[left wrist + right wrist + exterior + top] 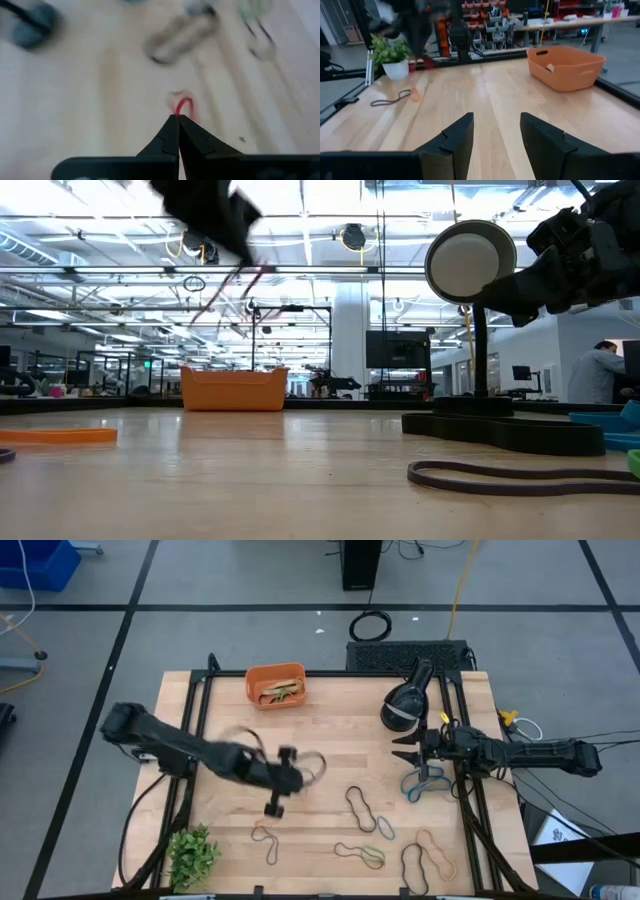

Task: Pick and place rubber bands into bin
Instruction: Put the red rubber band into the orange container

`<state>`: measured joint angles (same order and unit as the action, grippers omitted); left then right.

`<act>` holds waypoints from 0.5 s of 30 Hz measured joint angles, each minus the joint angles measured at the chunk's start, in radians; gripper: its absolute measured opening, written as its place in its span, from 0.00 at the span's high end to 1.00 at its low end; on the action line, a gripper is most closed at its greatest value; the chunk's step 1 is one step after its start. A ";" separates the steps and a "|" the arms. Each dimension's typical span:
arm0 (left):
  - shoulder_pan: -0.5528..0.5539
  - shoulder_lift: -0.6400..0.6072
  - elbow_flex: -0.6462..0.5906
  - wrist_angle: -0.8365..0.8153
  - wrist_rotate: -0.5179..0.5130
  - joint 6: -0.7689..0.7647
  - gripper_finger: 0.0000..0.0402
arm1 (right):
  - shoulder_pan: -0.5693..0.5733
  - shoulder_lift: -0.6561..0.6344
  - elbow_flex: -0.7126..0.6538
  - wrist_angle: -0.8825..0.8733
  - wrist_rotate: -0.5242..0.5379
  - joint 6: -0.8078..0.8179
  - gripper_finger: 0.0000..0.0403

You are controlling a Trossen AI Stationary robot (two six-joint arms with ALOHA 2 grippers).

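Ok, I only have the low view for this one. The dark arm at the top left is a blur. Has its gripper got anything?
Observer: Yes. The left wrist view shows the left gripper shut on a thin red rubber band, pinched at the very tips.
Operator: Is anything inside the orange tray? I only see its side wall.
Observer: From above, the small shallow orange plastic bin holds tan and green rubber bands.
Operator: And the other arm?
Observer: Its own wrist view shows the right gripper open with nothing between its fingers, facing the bin across the wooden table.
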<state>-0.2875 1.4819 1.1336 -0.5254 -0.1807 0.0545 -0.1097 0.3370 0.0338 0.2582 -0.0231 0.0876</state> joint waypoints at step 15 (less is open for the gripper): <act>0.358 -0.285 0.000 0.039 -0.463 0.067 0.99 | 0.000 0.000 0.000 0.072 0.001 -0.027 0.62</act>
<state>0.0707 1.1964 1.1336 -0.4860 -0.6441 0.1212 -0.1097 0.3367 0.0339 0.3305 -0.0223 0.0604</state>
